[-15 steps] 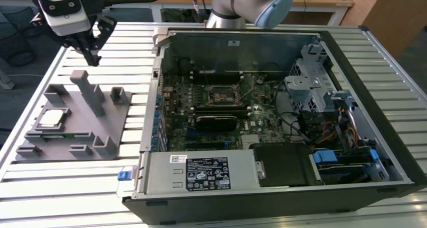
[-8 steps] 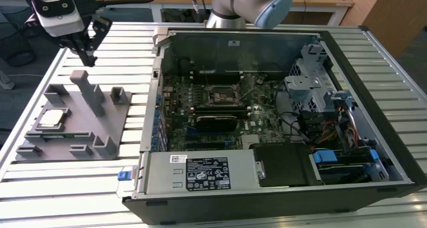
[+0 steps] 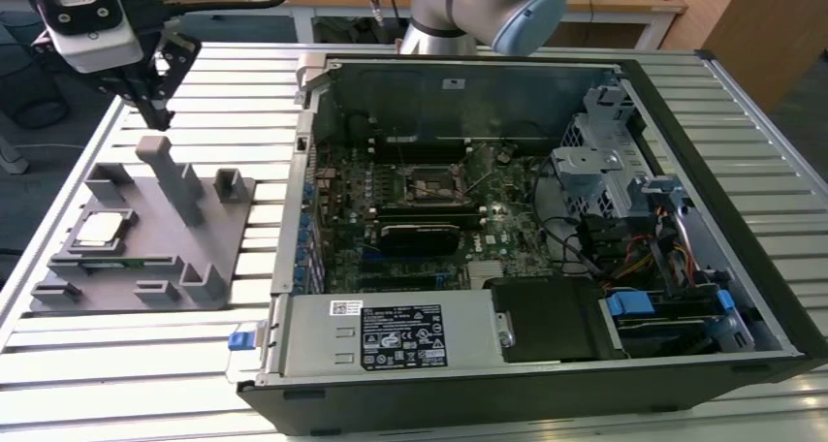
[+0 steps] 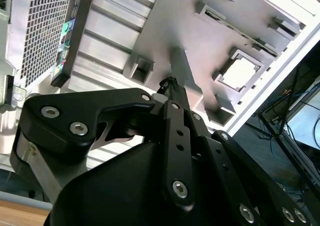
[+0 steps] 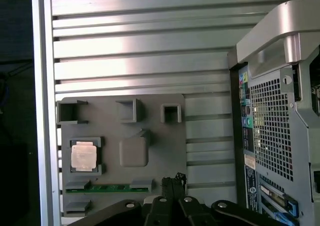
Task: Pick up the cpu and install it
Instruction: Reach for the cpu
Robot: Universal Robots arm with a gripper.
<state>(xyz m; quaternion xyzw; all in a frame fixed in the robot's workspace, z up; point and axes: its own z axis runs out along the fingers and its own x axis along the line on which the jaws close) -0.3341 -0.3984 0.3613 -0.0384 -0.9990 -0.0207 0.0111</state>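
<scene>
In the exterior view, the table [image 3: 233,64] carries an open case [image 3: 388,403], with a grey tray [image 3: 233,238] at the case's nine o'clock. The gripper [image 3: 161,120] hangs at the tray's twelve o'clock, its fingers pressed together and holding nothing. The cpu [image 3: 103,228] sits in a tray pocket at the gripper's seven o'clock, well apart from it.

Colour key: silver-topped cpu [image 5: 83,155]; matte grey holder tray [image 5: 170,151]; green memory stick [image 5: 115,188]; silver, ribbed table [image 5: 140,36]; black gripper [image 5: 172,180]; grey, perforated case panel [image 5: 272,131].
</scene>
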